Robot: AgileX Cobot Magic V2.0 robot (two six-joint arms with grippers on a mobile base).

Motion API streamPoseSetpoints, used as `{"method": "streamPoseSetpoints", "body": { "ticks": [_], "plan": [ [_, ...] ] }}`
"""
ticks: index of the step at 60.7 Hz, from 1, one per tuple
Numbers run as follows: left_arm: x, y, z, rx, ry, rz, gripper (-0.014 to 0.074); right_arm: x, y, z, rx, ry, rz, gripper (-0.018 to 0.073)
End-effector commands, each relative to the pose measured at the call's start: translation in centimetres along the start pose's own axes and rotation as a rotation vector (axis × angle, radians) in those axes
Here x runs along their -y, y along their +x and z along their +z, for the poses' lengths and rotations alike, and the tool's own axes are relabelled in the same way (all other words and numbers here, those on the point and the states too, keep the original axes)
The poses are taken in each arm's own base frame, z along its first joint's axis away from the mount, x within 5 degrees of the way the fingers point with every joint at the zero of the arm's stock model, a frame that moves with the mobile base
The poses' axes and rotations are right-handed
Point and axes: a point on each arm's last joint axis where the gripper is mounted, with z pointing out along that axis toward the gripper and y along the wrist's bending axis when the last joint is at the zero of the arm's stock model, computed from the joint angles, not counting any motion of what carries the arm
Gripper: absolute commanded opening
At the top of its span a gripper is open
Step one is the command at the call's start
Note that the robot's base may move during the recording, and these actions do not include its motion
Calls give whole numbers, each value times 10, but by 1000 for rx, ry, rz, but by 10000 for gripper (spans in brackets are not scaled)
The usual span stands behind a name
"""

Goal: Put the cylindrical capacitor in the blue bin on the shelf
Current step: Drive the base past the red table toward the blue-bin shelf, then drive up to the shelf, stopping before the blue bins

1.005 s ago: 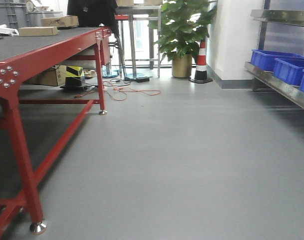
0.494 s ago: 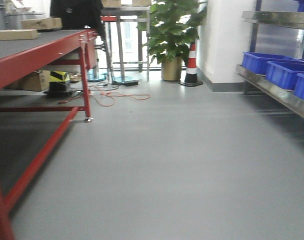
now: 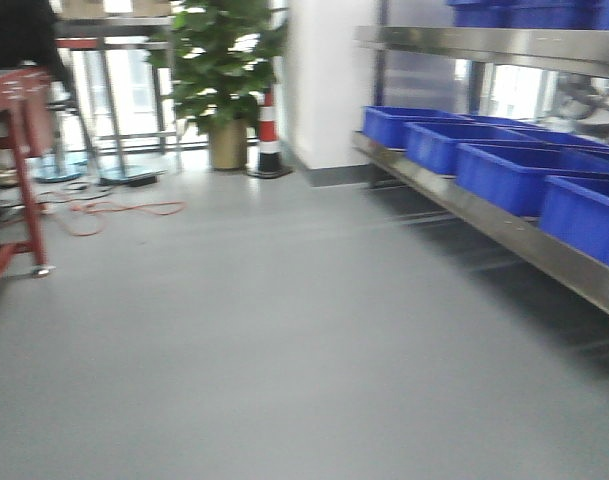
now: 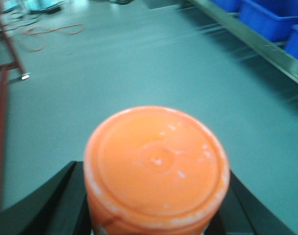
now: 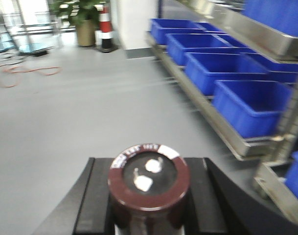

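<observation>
In the right wrist view my right gripper (image 5: 149, 196) is shut on the cylindrical capacitor (image 5: 149, 183), a dark brown-black cylinder with two silver terminals on its top face. In the left wrist view my left gripper (image 4: 156, 196) is shut on an orange cylindrical container (image 4: 156, 166). The steel shelf (image 3: 504, 225) runs along the right, with a row of blue bins (image 3: 514, 175) on its lower tier. The shelf (image 5: 207, 105) and bins (image 5: 222, 71) also show in the right wrist view, ahead and to the right of the capacitor. Neither gripper shows in the front view.
Grey floor (image 3: 244, 330) lies ahead. A red table leg (image 3: 29, 170) stands at the far left. A potted plant (image 3: 224, 80), a striped cone (image 3: 269, 135) and orange cables (image 3: 94, 212) lie at the back left. A white pillar (image 3: 329, 80) stands beside the shelf.
The view has swung to the right: the red table has slid almost out at the left, and the shelf with blue bins now fills the right side, closer.
</observation>
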Motion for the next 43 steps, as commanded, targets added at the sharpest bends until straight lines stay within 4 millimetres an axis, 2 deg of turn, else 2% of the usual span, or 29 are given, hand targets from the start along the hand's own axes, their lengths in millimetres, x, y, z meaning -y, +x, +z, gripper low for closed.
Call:
{"method": "streamPoseSetpoints", "body": {
  "ticks": [1, 43],
  "plan": [
    [1, -5, -3, 41, 8, 0, -111, 0, -2, 0, 23, 5, -7, -146],
    [1, -5, -3, 41, 8, 0, -111, 0, -2, 0, 23, 5, -7, -146]
  ]
}}
